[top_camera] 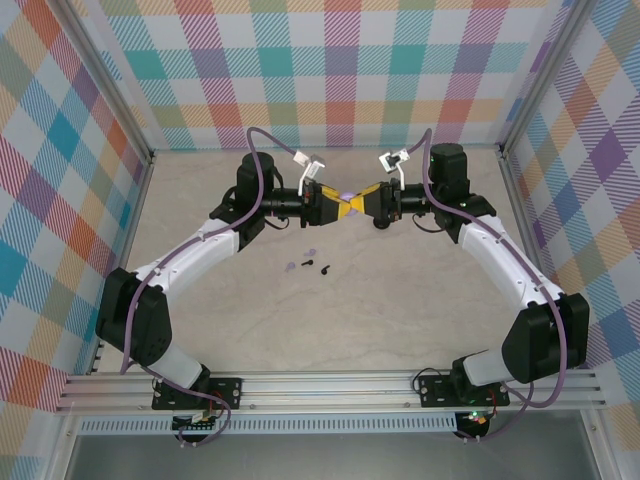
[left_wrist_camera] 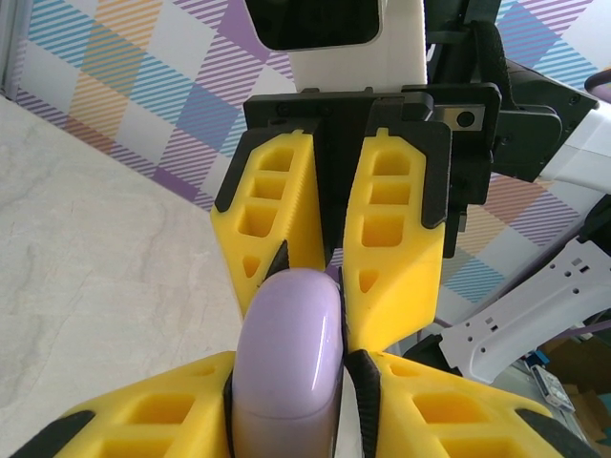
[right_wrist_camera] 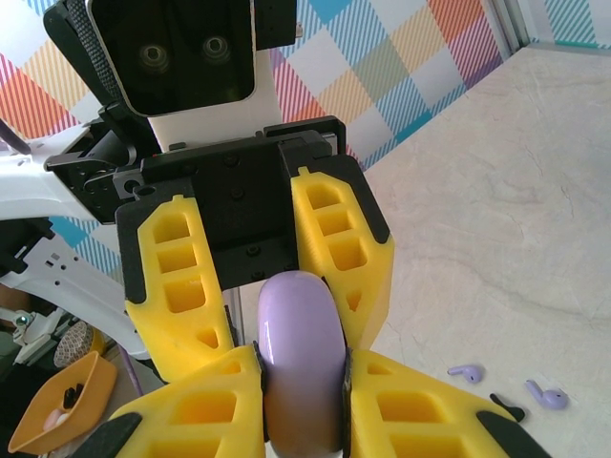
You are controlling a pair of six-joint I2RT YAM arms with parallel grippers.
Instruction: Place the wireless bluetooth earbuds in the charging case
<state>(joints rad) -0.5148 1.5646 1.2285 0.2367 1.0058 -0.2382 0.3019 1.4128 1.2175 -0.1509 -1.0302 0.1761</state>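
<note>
There is one glossy pale lavender rounded charging case [left_wrist_camera: 286,372]. Two tiny pale lavender stemmed earbuds [top_camera: 292,266] and two tiny black stemmed earbuds [top_camera: 325,268] lie on the beige marbled surface [top_camera: 400,300].

Two purple earbuds [top_camera: 309,251] and two black earbuds [top_camera: 324,268] lie close together on the pale table [top_camera: 400,300].

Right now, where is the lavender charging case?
In the top view the lavender case is held above the far middle of the table, pinched between the left tool and the right tool; the loose earbuds lie nearer the arms' bases.
</note>
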